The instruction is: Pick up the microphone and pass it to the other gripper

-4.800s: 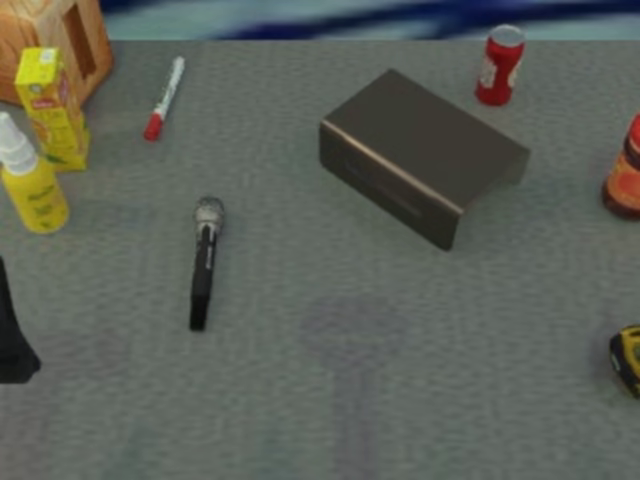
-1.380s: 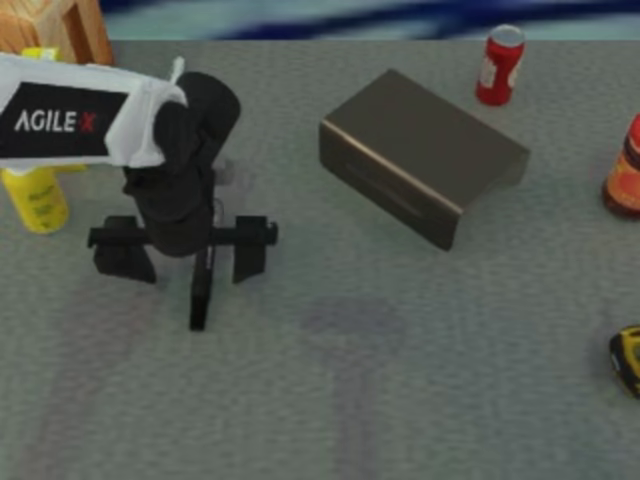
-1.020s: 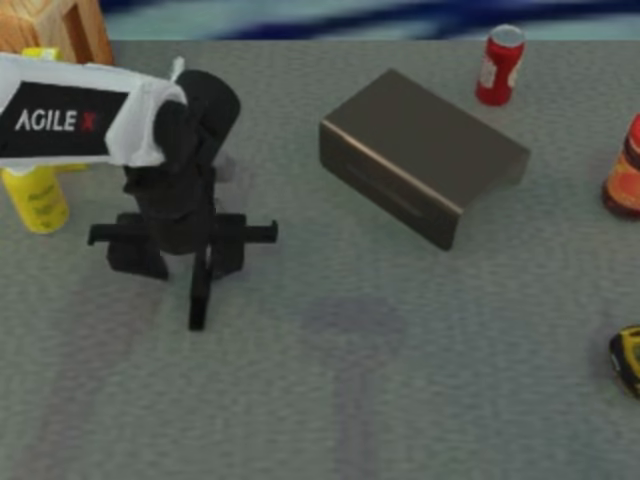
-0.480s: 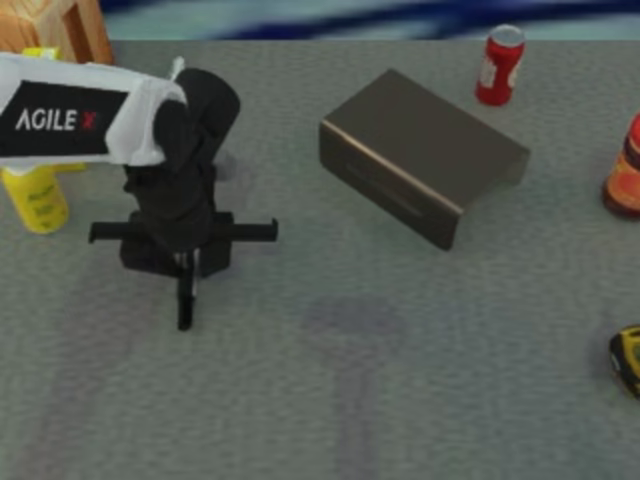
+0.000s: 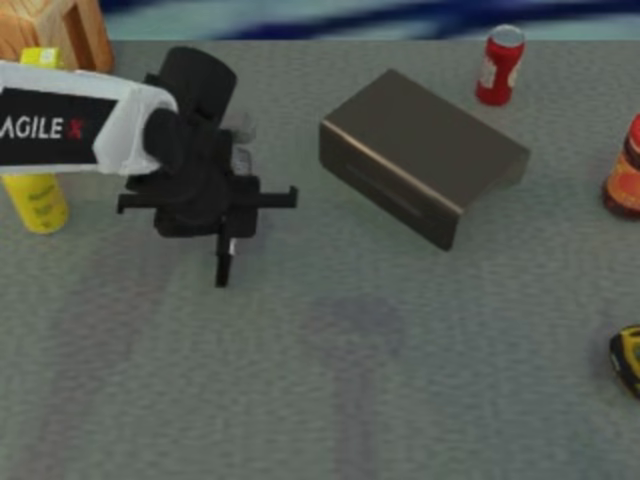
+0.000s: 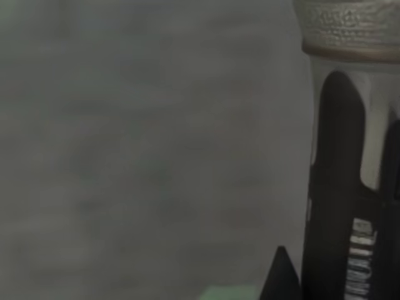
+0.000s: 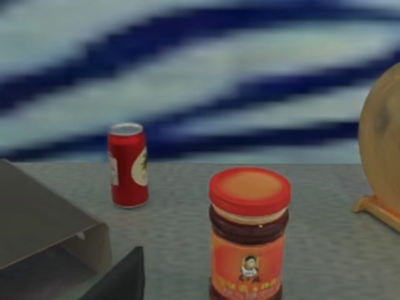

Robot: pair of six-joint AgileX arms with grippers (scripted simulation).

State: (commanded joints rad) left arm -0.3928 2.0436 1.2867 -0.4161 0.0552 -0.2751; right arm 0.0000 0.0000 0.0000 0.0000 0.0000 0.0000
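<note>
My left claw [image 5: 222, 222] is clamped on the microphone [image 5: 223, 264] over the desk's [image 5: 330, 380] left side; its black tail shows below, its grey head past the claw toward the back. Right claw out of view.

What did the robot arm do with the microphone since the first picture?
The left claw came in over the table, closed on the microphone and lifted it off the cloth, shifting it toward the back and slightly right. The brown box, red can and sauce jar stayed put.
</note>
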